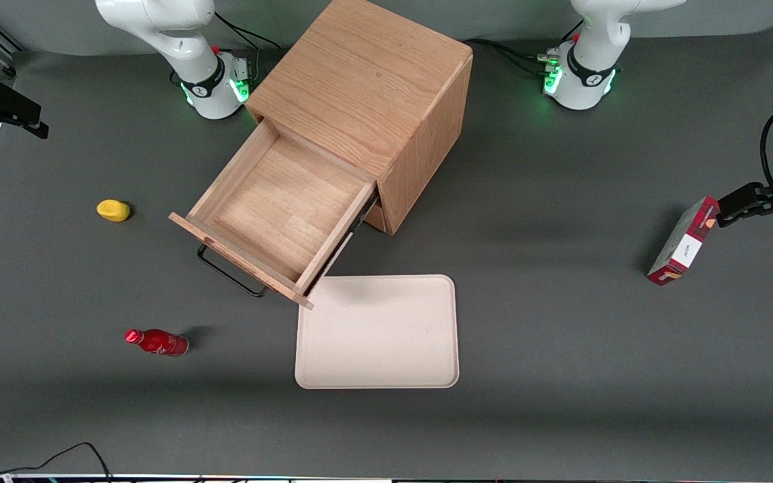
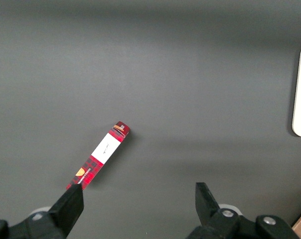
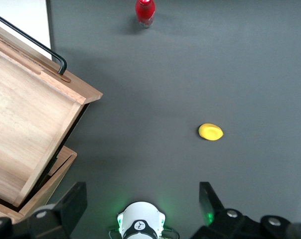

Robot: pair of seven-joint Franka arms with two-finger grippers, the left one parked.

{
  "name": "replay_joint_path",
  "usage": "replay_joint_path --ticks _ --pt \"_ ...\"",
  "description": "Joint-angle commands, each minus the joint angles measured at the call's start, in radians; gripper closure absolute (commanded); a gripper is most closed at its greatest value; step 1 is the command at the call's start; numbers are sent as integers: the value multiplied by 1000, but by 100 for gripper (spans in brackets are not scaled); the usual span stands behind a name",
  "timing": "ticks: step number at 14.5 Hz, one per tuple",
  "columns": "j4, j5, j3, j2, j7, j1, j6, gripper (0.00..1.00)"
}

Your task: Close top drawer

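Note:
The top drawer [image 1: 279,208] of the light-oak cabinet [image 1: 366,80] is pulled far out and is empty. Its thin black bar handle [image 1: 229,272] is on the flat front, which faces the front camera at an angle. The drawer [image 3: 26,124] and its handle [image 3: 31,40] also show in the right wrist view. My right gripper [image 1: 24,117] hangs high at the working arm's end of the table, well away from the drawer. In the right wrist view the gripper [image 3: 143,199] is open and empty, with its fingers [image 3: 73,206] wide apart above the arm's base.
A yellow lemon-like object [image 1: 113,210] lies on the table between the gripper and the drawer. A red bottle [image 1: 157,342] stands nearer the front camera. A beige tray [image 1: 378,332] sits just in front of the drawer. A red box [image 1: 685,241] stands toward the parked arm's end.

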Motion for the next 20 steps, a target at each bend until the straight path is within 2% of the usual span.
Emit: replay_joint_path --ticks 1,7,9,11,16,20 --pt "31 -9 2 16 -23 -7 -16 0" --pt "34 8 6 19 -15 -3 -7 0" --pt "99 12 21 70 -9 10 -7 0" --pt "230 67 67 165 -12 10 -8 0" --pt "406 67 224 334 67 17 -7 0" --pt "431 79 275 377 114 36 19 0"
